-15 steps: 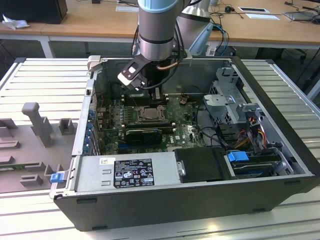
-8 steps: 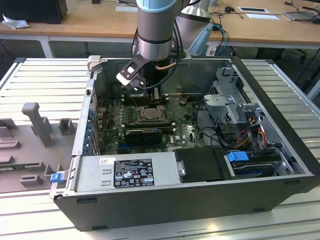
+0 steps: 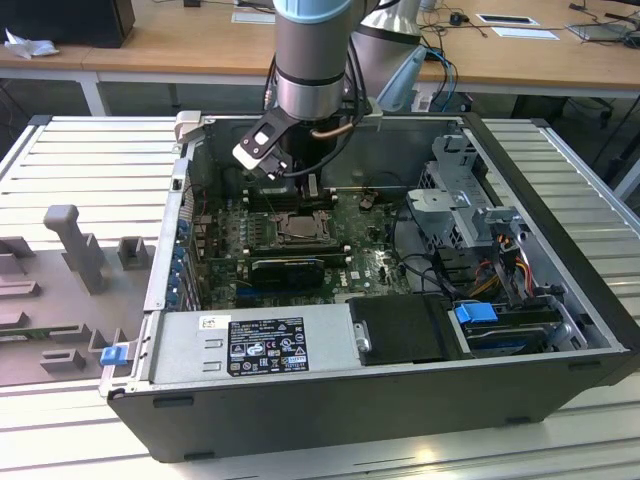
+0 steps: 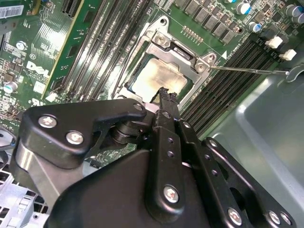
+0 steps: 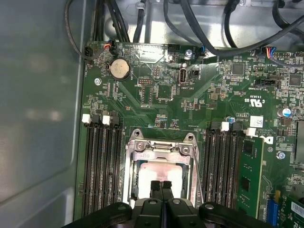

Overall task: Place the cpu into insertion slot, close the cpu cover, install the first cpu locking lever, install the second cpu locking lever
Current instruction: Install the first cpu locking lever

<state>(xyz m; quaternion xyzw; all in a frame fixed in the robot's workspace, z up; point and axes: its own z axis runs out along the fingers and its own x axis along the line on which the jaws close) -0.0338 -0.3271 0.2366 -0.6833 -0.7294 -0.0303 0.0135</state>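
The cpu (image 5: 159,172) lies flat in the insertion slot (image 3: 299,227), its pale metal top showing through the window of the cpu cover (image 5: 160,148), which is down over it. In the second wrist view the cpu (image 4: 159,76) sits framed by the cpu cover (image 4: 183,51), and a thin wire locking lever (image 4: 247,70) sticks out sideways from the socket's corner. My gripper (image 5: 160,186) hovers just above the chip's near edge, its two black fingertips (image 4: 165,95) pressed together with nothing between them. In the exterior view the gripper (image 3: 293,178) hangs inside the case, above the socket.
Long black memory slots (image 5: 100,166) flank the socket on both sides. Black cables (image 5: 199,28) run along the case wall past the board. The open computer case (image 3: 560,250) holds a drive cage and wiring on the exterior view's right; a power supply (image 3: 250,345) lies in front.
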